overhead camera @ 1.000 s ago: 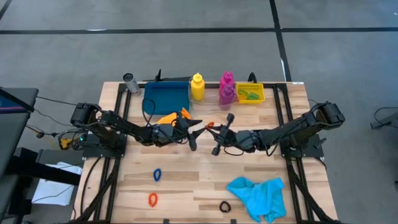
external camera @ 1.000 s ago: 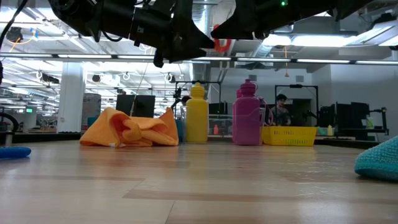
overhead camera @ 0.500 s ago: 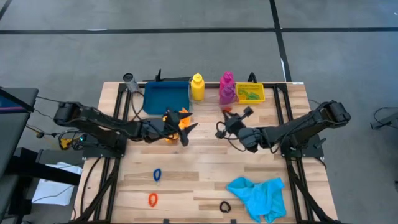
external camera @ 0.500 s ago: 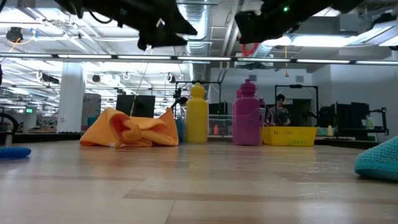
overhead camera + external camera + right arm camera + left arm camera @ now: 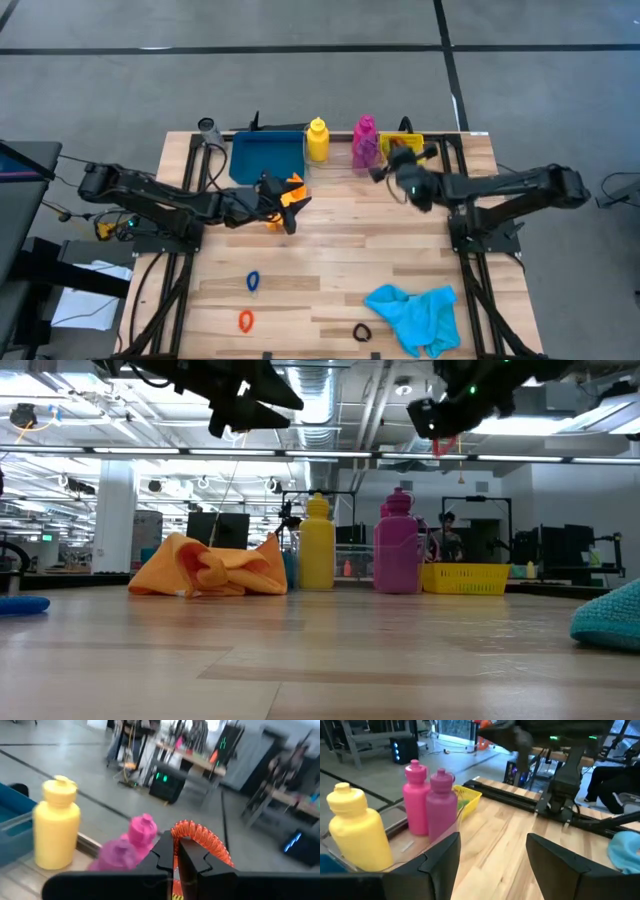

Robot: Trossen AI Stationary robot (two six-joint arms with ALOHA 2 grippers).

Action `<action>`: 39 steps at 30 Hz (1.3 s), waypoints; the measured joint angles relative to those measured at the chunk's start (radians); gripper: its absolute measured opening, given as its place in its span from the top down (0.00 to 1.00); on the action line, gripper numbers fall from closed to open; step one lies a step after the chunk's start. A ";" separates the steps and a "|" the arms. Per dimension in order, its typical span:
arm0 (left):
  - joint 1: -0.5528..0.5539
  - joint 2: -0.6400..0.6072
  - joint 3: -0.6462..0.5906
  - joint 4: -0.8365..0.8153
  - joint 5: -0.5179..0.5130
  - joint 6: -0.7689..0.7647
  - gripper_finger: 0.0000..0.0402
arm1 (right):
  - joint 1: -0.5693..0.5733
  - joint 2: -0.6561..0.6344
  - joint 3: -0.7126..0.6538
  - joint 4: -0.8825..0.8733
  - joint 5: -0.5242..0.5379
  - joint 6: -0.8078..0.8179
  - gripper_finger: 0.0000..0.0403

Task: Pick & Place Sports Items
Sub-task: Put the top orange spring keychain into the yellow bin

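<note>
My right gripper [image 5: 176,857] is shut on an orange-red elastic ring [image 5: 200,837], high above the table by the yellow bin [image 5: 408,148]. My left gripper [image 5: 492,865] is open and holds nothing. It hovers over the orange cloth [image 5: 290,188], which lies heaped on the table beside the blue tray [image 5: 268,157]. The yellow bottle [image 5: 317,140], the magenta bottle [image 5: 365,128] and the purple bottle [image 5: 365,153] stand upright at the far edge. A blue ring [image 5: 253,282], an orange ring [image 5: 245,320] and a dark ring [image 5: 362,332] lie flat near the front, beside the cyan cloth [image 5: 415,312]. My right gripper pinches the ring's band [image 5: 181,834] at one spot between its two shut fingertips. The fingers lie about level and point from the table's right toward the far left. The ring is lifted clear, high above the table [image 5: 443,446].
The blue tray and the yellow bin stand along the far edge with the bottles between them. A grey cylinder [image 5: 208,130] stands at the far left corner. Bare wood shows in the table's middle [image 5: 340,250].
My right gripper has carried the ring up and toward the table's far right, to the yellow bin, tipping from a downward slant to about level. My left gripper has risen and drawn back a little toward the table's left, away from the middle.
</note>
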 joint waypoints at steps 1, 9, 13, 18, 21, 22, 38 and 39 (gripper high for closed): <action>0.000 0.005 0.001 0.001 0.000 -0.001 0.45 | -0.047 -0.011 0.000 -0.029 -0.054 0.033 1.00; 0.000 0.007 -0.005 -0.022 0.000 -0.030 0.45 | -0.352 0.002 0.000 -0.253 -0.418 0.242 1.00; 0.000 0.007 -0.014 -0.023 0.000 -0.030 0.45 | -0.398 0.031 0.000 -0.273 -0.436 0.261 0.97; 0.000 0.007 -0.014 -0.016 0.000 -0.030 0.45 | -0.416 0.062 0.000 -0.271 -0.423 0.257 0.96; 0.000 0.007 -0.014 -0.015 -0.001 -0.030 0.45 | -0.420 0.093 0.000 -0.267 -0.371 0.252 0.95; 0.000 0.007 -0.014 -0.015 -0.001 -0.030 0.45 | -0.426 0.106 0.000 -0.266 -0.349 0.252 0.95; 0.000 0.007 -0.014 -0.015 -0.001 -0.030 0.45 | -0.484 0.245 0.001 -0.194 -0.365 0.272 0.95; 0.000 0.007 -0.014 -0.015 -0.001 -0.030 0.45 | -0.484 0.245 0.001 -0.194 -0.365 0.272 0.95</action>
